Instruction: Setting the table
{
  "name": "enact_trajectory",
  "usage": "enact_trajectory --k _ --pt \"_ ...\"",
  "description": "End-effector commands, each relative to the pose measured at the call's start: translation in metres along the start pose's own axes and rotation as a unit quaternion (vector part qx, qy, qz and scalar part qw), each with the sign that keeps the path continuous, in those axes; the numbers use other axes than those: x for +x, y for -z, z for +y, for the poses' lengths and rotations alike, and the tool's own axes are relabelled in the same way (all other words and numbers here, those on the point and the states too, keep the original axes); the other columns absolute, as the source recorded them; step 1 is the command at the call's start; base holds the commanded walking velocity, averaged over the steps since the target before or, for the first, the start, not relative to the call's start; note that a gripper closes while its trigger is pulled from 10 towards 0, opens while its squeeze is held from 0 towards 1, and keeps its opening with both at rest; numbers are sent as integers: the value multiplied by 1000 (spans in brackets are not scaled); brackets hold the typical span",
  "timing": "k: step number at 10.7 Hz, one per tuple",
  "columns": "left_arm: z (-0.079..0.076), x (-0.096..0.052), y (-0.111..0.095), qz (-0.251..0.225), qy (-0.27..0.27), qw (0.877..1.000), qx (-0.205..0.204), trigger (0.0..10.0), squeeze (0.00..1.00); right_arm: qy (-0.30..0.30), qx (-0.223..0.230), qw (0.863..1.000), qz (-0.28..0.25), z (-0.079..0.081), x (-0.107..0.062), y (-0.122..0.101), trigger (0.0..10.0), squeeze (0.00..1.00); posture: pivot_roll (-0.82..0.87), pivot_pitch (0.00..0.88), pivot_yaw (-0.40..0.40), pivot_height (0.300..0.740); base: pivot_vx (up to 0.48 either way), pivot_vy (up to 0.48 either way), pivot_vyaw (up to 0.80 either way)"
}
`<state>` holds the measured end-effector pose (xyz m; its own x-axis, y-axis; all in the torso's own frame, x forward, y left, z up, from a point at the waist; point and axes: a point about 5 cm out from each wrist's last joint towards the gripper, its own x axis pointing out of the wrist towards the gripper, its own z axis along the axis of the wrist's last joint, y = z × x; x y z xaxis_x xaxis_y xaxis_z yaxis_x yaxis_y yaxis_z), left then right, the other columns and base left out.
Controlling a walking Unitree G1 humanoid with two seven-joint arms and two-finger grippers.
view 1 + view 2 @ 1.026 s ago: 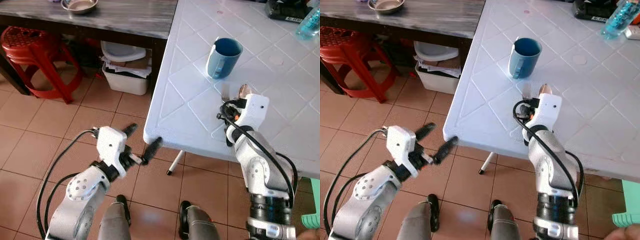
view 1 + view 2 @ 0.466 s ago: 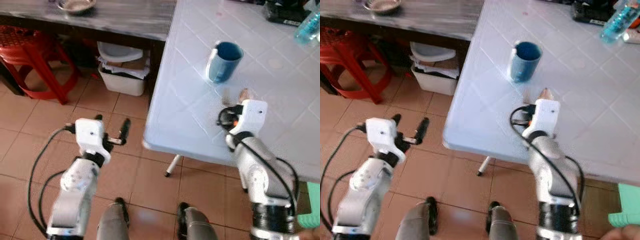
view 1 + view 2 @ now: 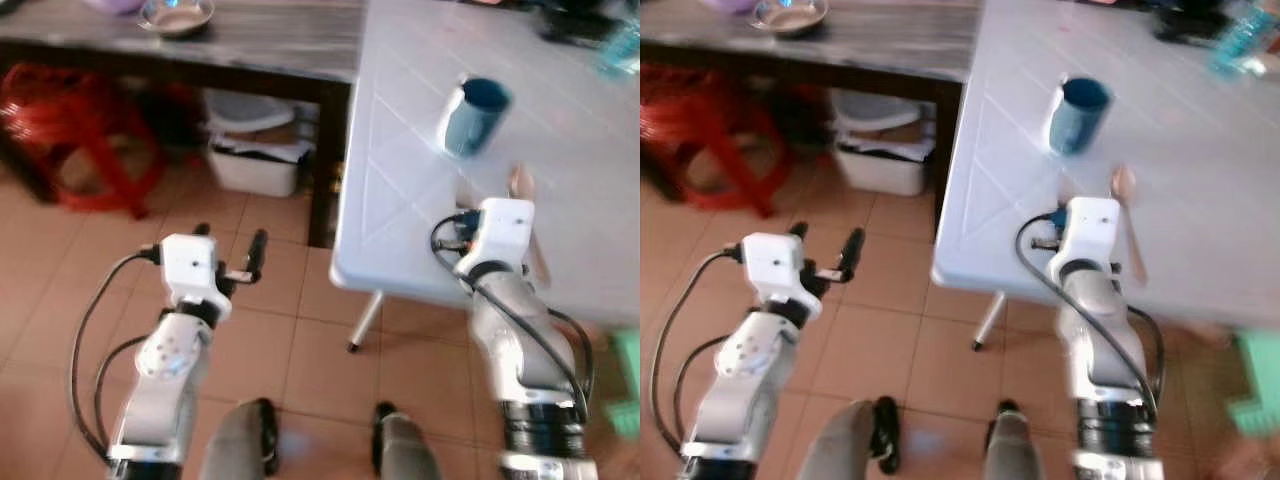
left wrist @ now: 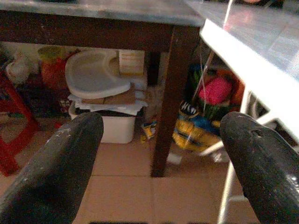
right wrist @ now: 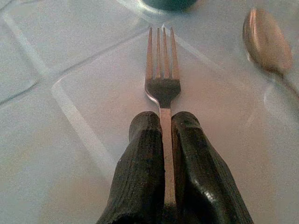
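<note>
Right wrist view, centre frame: fork [image 5: 163, 84] pinched by its handle in the closed right gripper [image 5: 164, 140], tines toward the mug [image 3: 473, 116], spoon [image 5: 266, 42] upper right; best lowered flat, then released gently.

Shiny metal fork [image 5: 162, 79], glossy white plastic table [image 5: 70, 84], matt black fingers [image 5: 140, 182].

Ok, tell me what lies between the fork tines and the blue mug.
Bare white table only, in the right wrist view, between the fork tines and blue mug.
</note>
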<state>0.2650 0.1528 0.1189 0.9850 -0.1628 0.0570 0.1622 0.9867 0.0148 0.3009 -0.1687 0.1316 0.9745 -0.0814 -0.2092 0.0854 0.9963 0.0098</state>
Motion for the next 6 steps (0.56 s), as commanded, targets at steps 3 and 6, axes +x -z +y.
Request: enact_trajectory --k 3,6 --pt "-2 4 -4 -18 -2 1000 1 10000 0 -30 -19 999 1 3 0 11 10000 0 -41 240 -13 740 374 136 0" --pt "-2 9 -7 -27 -4 1000 12 10000 0 -32 -22 999 -33 4 2 0 10000 0 -39 240 -10 740 444 0 0"
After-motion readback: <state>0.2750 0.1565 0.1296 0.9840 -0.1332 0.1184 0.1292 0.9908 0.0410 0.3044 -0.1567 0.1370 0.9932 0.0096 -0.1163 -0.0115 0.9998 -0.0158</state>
